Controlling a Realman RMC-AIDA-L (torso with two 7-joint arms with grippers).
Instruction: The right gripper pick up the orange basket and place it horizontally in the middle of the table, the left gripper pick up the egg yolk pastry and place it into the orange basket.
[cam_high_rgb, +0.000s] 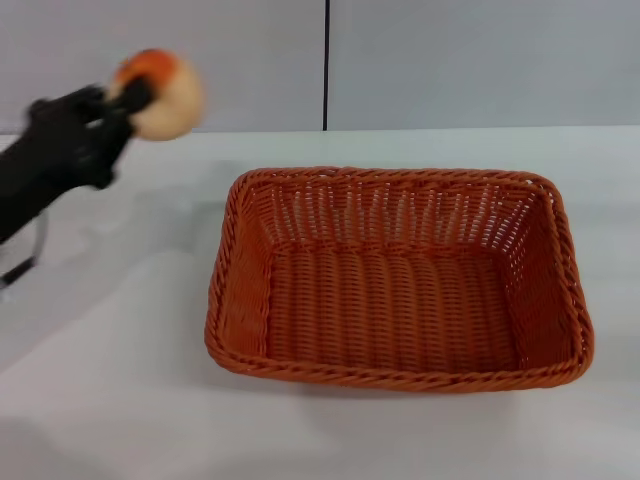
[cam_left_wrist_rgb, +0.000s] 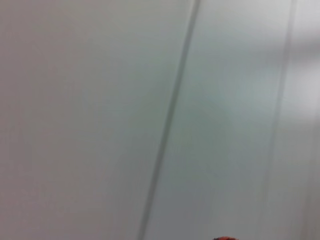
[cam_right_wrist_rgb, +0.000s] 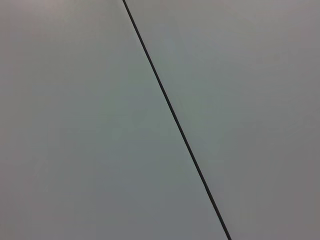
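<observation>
The orange basket (cam_high_rgb: 400, 280) lies lengthwise on the white table (cam_high_rgb: 110, 380), slightly right of the middle, with nothing inside it. High at the far left, my left gripper (cam_high_rgb: 135, 95) is shut on the egg yolk pastry (cam_high_rgb: 165, 95), a pale bun with an orange top, held in the air to the left of and above the basket's far left corner. A sliver of the pastry's orange top (cam_left_wrist_rgb: 224, 238) shows at the edge of the left wrist view. My right gripper is out of view; its wrist view holds only a grey wall with a dark seam.
A grey panelled wall with a dark vertical seam (cam_high_rgb: 326, 65) stands behind the table. Bare white tabletop lies left of and in front of the basket.
</observation>
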